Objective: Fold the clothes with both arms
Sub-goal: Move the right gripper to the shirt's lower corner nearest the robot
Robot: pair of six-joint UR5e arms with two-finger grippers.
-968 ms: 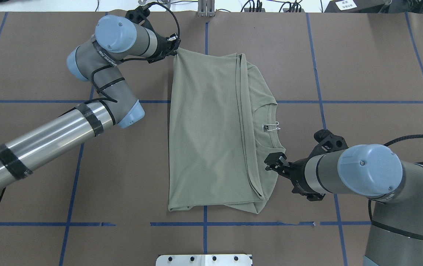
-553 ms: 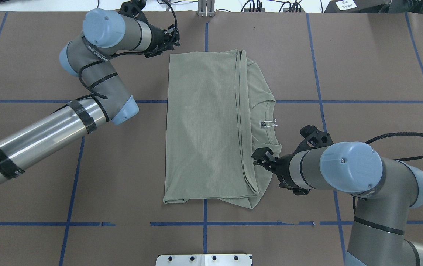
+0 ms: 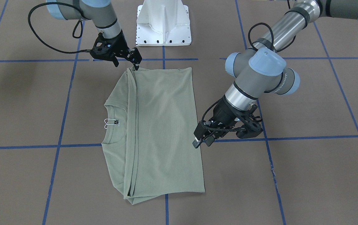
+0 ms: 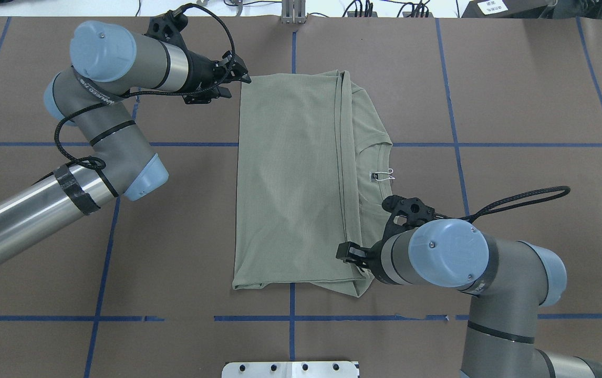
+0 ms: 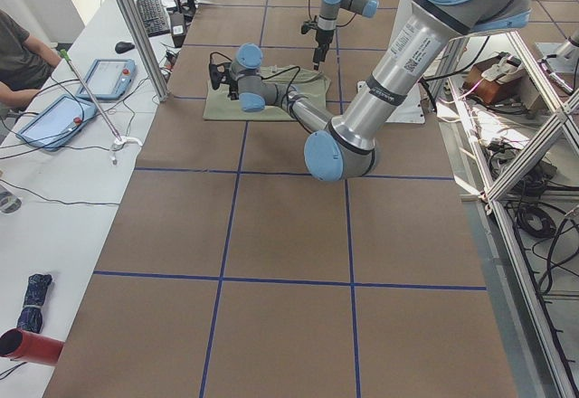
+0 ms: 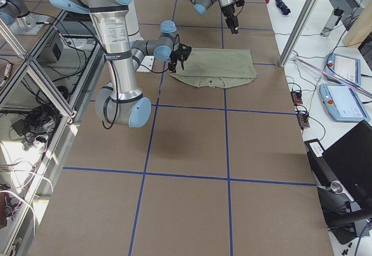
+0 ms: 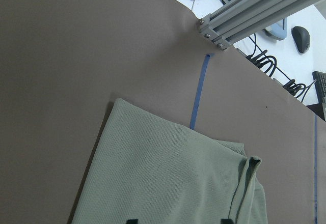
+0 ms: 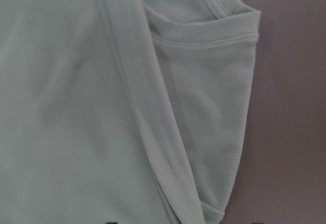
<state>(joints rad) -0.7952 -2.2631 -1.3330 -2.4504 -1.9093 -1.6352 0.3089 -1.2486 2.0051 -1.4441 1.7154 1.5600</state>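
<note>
Sage-green knit shirt (image 4: 290, 178) is laid flat on the table (image 4: 516, 105) just out from the white base (image 3: 163, 22), folded lengthwise, neckline and white tag (image 4: 385, 175) left showing. Left gripper (image 4: 240, 81) is spread open at the corner farthest from the base, right gripper (image 4: 344, 253) held open over a near corner.

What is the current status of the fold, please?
Left gripper open, beside shirt, far corner. Right gripper open, low over folded edge. Shirt folded flat. No obstructions seen.
</note>
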